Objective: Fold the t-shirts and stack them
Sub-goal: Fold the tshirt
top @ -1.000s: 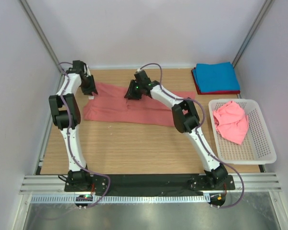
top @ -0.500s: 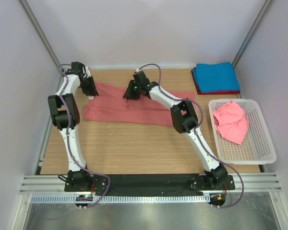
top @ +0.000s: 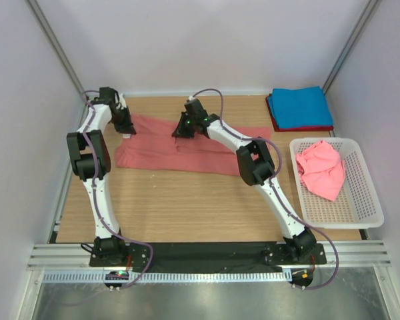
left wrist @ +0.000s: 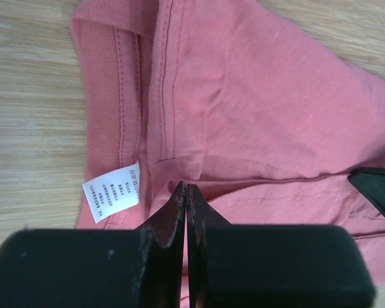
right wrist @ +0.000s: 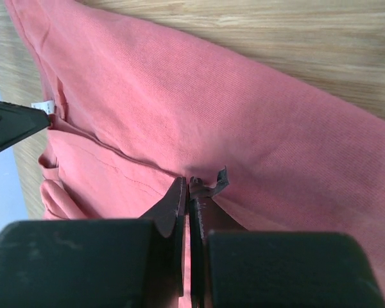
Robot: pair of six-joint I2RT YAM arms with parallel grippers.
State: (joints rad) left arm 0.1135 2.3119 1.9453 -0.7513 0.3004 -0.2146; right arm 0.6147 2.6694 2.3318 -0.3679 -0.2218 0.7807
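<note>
Over the last second both grippers had closed. The left gripper (left wrist: 185,190) went from partly open to fully shut, its tips pinching the middle of the salmon-red shirt's left end just beside the white care label (left wrist: 112,190) and the double-stitched hem (left wrist: 106,77). The right gripper (right wrist: 188,183) likewise shut on the middle of the shirt further along, raising a small pucker of cloth at its tips. How many layers each pinch took could not be told from the wrist views.

That likely meant the grasp for the next fold was made, and the cloth was ready to be lifted and carried over toward the near side.

The shirt lay flat on the far half of the surface (top: 187,207), a long narrow band. Its long axis ran left to right, dipping slightly nearer at the right end. The hem pointed left, so the collar presumably lay to the right.
</note>
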